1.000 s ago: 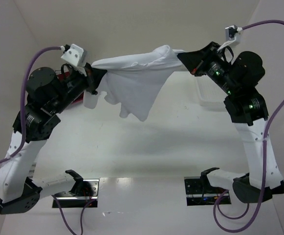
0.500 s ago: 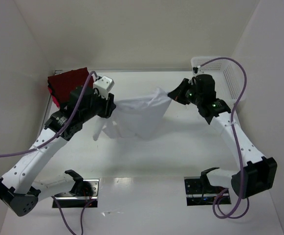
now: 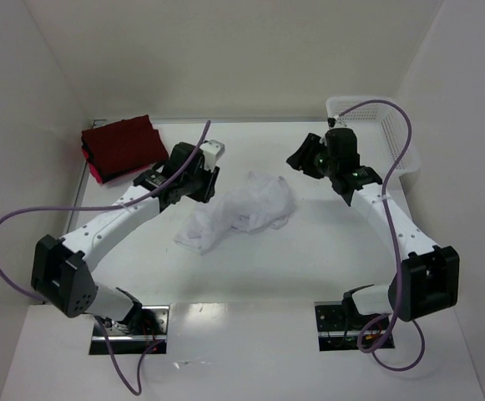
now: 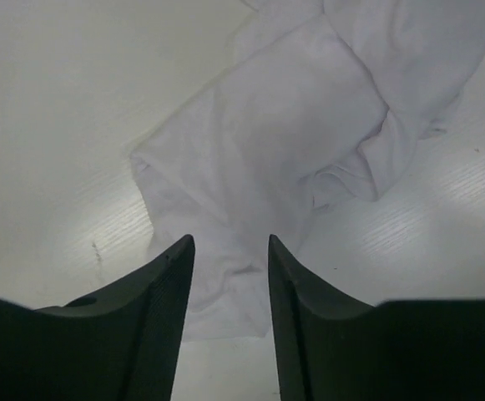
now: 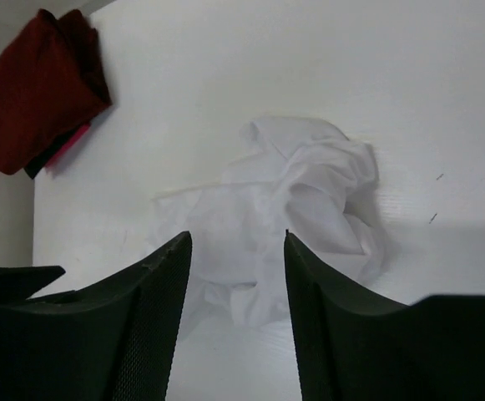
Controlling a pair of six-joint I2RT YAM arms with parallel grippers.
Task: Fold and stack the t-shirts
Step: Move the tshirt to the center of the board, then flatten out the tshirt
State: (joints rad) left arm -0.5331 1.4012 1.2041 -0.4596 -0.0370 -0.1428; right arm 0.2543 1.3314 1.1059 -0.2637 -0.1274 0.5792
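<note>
A white t-shirt [image 3: 242, 209] lies crumpled in a loose heap on the white table, between the two arms; it also fills the left wrist view [image 4: 309, 125] and the right wrist view [image 5: 292, 217]. My left gripper [image 3: 211, 185] hovers just left of the heap, open, with nothing between its fingers [image 4: 229, 242]. My right gripper [image 3: 296, 159] hangs above and to the right of the heap, also open and empty [image 5: 236, 238]. A folded dark red t-shirt stack [image 3: 121, 146] rests at the back left corner, seen too in the right wrist view [image 5: 33, 88].
A white plastic mesh basket [image 3: 388, 129] stands at the back right behind the right arm. White walls close in the table at the back and on both sides. Purple cables loop off both arms.
Both grippers held the white t-shirt stretched in the air; they lowered toward the table and opened. The shirt dropped and now lies crumpled on the table, free of both.
</note>
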